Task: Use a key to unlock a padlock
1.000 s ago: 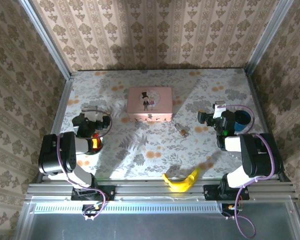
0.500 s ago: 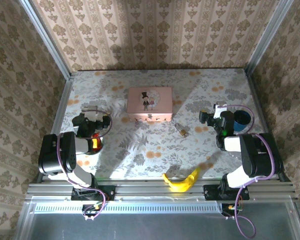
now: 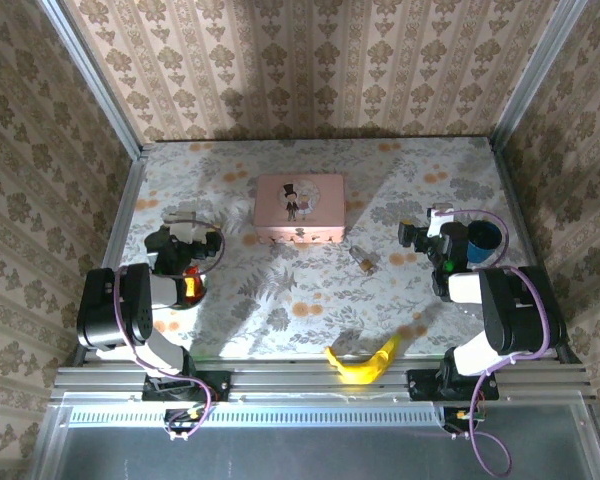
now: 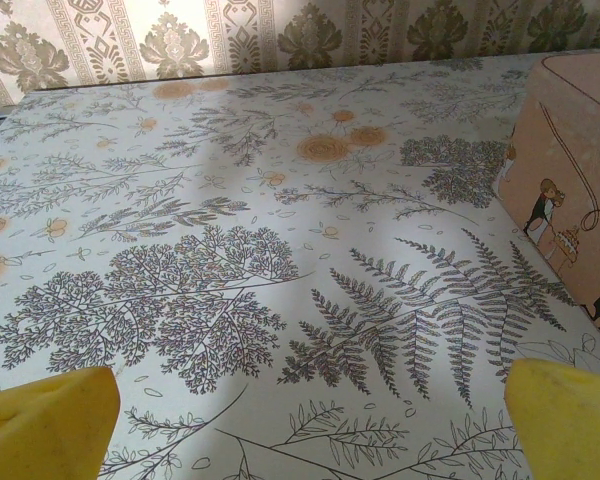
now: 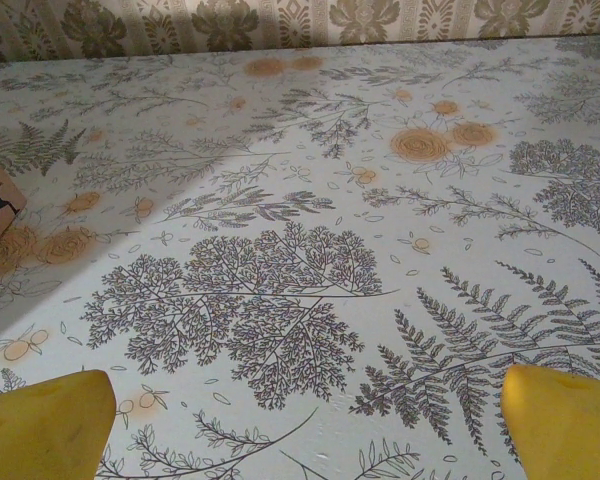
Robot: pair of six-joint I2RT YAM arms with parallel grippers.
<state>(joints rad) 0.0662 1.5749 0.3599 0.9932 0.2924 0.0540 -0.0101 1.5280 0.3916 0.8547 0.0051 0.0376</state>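
Observation:
The padlock (image 3: 363, 258) is a tiny brass-coloured piece lying on the floral tablecloth, just right of the pink tin's front corner. I cannot make out the key as separate from it. My left gripper (image 3: 185, 217) is raised at the table's left, well away from the padlock. In the left wrist view it (image 4: 305, 430) is open, with yellow fingertips (image 4: 45, 420) far apart over bare cloth. My right gripper (image 3: 438, 214) sits at the right, a short way from the padlock. In the right wrist view it (image 5: 305, 430) is open too, and nothing lies between its fingertips (image 5: 565, 420).
The pink tin (image 3: 299, 207) stands at mid-table; its side shows at the right edge (image 4: 570, 190) of the left wrist view. A yellow banana (image 3: 362, 360) lies near the front edge. A blue cup (image 3: 485, 238) stands by the right arm and a red-yellow object (image 3: 190, 288) by the left arm.
The right wrist has shifted very slightly to the right. The padlock, the tin and the left arm have not moved.

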